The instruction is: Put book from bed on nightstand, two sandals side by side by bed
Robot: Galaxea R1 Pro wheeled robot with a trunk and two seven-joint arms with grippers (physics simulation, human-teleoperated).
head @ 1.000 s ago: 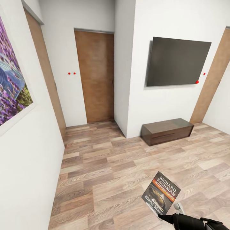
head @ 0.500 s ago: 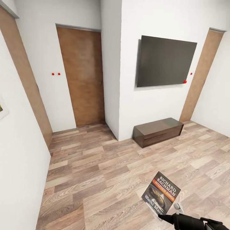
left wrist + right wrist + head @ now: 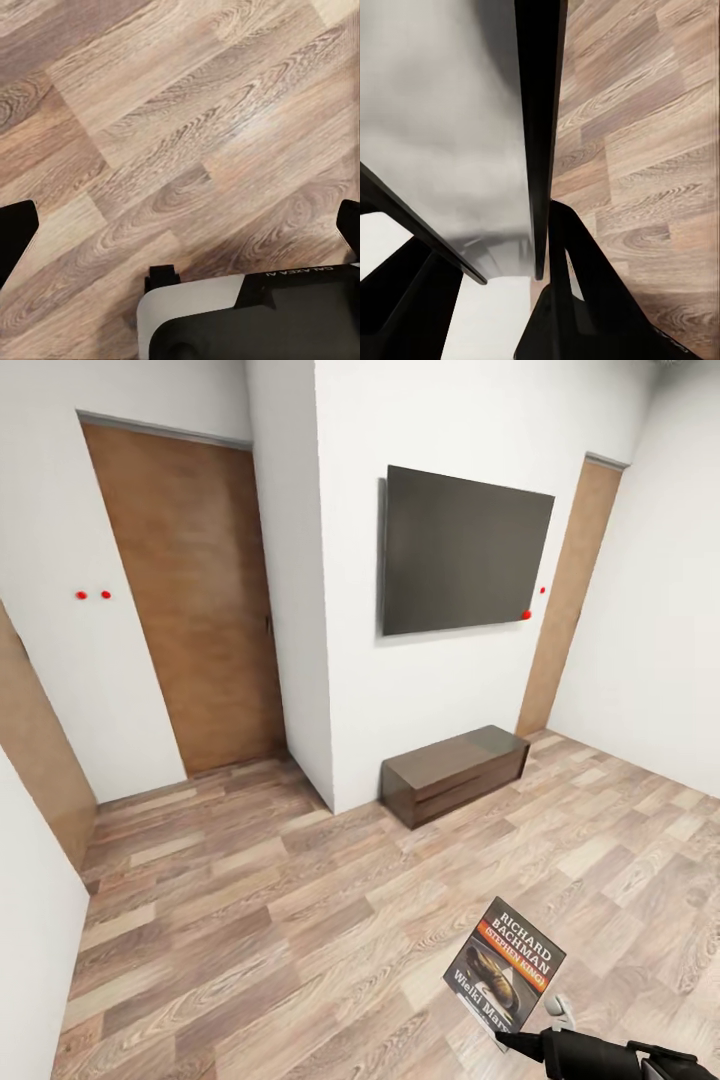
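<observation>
Right gripper (image 3: 515, 1042) at lower right is clamped on the book (image 3: 505, 963) by its bottom edge; it looks a thin, light, floppy paperback, so gripping nearer the spine seems safer.

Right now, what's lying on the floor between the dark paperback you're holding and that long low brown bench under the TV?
Nothing: the head view shows bare wood plank floor from the paperback to the bench.

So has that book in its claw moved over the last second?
Yes: the book swung right with the turning robot, from beneath the bench to right of it.
</observation>
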